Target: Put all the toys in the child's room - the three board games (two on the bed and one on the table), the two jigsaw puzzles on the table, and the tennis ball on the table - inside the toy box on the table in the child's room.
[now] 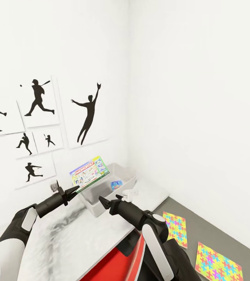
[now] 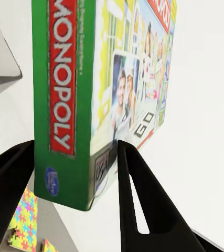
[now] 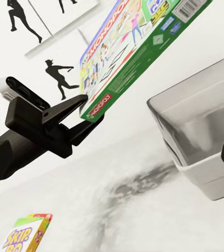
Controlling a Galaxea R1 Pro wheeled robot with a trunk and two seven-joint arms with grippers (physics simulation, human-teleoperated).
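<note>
One board game, the Monopoly box (image 1: 89,174), was clamped by its corner between the jaws of the left gripper (image 1: 73,190) and hung above the near rim of the toy box (image 1: 101,203). To do it well, I think the arm should move further over the toy box before letting go. The jaws of the right gripper (image 1: 109,200) were empty.

We see open air above the toy box (image 1: 101,203); the Monopoly box (image 1: 89,174) tilts over its near-left rim, the right gripper (image 1: 111,201) hovers just beside, walls close behind.
</note>
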